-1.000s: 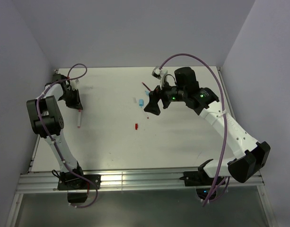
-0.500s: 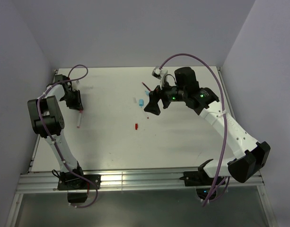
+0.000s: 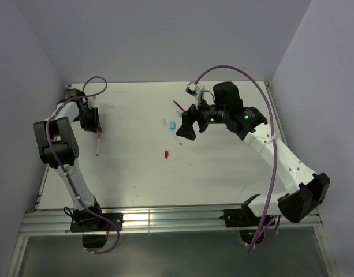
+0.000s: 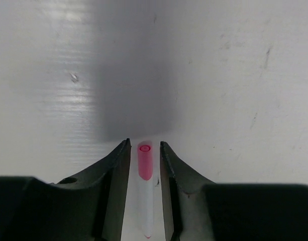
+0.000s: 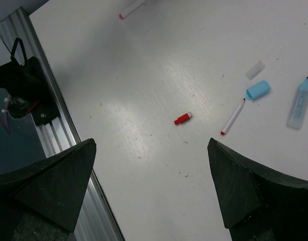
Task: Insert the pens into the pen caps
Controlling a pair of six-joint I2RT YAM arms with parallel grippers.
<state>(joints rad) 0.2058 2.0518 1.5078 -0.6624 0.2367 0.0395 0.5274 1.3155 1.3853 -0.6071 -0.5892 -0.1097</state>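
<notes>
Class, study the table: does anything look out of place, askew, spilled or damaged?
Nothing looks damaged or spilled. Pieces simply lie scattered at differing angles: a red cap by itself, a light blue cap near a thin pen.

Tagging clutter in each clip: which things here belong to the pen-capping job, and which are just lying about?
Job: red-ended white pen; thin red-tipped pen; blue marker; red cap; light blue cap.
Just there: purple cable; aluminium rail.
</notes>
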